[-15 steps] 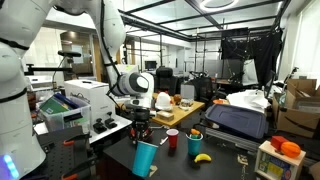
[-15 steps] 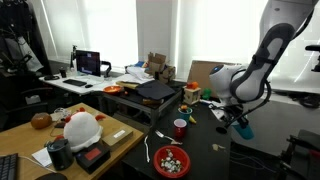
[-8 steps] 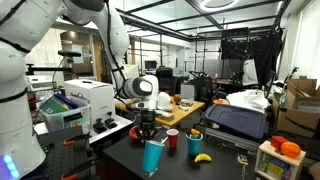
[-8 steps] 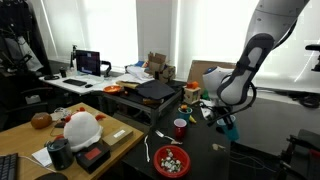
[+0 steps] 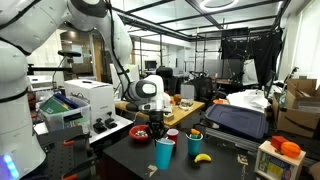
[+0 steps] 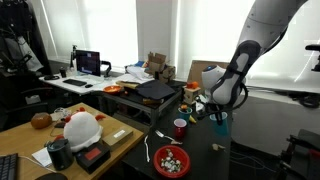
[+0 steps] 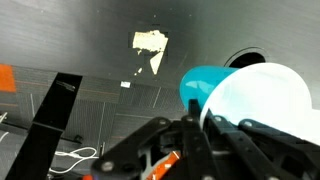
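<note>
1. In an exterior view: found the gripper (image 5: 161, 137) clamped shut on the rim of a teal plastic cup (image 5: 164, 154), upright, at the near part of a black matte tabletop (image 5: 115, 160). Cannot tell whether the base touches. Noted a small red plastic cup (image 5: 172, 139) just beside it, a yellow banana (image 5: 202, 157) near, and a round red bowl (image 5: 140, 131) beside the gripper. Logged a white box-shaped printer (image 5: 88, 97) and cluttered benches behind.
2. In an exterior view: confirmed the gripper (image 6: 218, 113) closed on the teal plastic cup (image 6: 220, 124) over the black matte tabletop (image 6: 205, 155). Small red plastic cup (image 6: 180, 128) near; round red bowl (image 6: 170, 160) well apart. Bright tall windows (image 6: 120, 30) behind.
3. In the wrist view: fingers tight around the teal plastic cup (image 7: 200, 88) above the dark surface, with a pale irregular patch (image 7: 150, 45) on it.
</note>
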Robot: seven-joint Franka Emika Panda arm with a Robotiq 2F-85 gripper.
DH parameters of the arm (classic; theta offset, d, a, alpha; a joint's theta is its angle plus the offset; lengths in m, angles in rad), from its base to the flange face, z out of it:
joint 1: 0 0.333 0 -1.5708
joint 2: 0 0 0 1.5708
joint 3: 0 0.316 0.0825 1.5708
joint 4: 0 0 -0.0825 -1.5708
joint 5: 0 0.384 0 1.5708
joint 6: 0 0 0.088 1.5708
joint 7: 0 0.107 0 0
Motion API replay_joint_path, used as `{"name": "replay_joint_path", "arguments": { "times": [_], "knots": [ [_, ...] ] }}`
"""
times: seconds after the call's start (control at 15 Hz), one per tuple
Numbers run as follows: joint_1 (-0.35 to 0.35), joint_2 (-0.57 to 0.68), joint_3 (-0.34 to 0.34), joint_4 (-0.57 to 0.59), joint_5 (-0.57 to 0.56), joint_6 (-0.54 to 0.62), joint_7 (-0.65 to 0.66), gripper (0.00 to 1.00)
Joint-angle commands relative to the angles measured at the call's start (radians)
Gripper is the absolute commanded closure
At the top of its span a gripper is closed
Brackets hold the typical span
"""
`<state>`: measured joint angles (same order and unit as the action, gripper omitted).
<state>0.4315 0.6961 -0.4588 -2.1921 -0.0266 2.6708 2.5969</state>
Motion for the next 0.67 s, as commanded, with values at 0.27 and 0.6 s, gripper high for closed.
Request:
{"name": "replay_joint_path", "arguments": {
  "times": [0.27, 0.6],
  "knots": [
    [0.069, 0.048, -0.022, 0.01, 0.211, 0.198, 0.006, 0.99],
    [0.109, 0.071, 0.006, 0.003, 0.344, 0.347, 0.006, 0.99]
  ]
}}
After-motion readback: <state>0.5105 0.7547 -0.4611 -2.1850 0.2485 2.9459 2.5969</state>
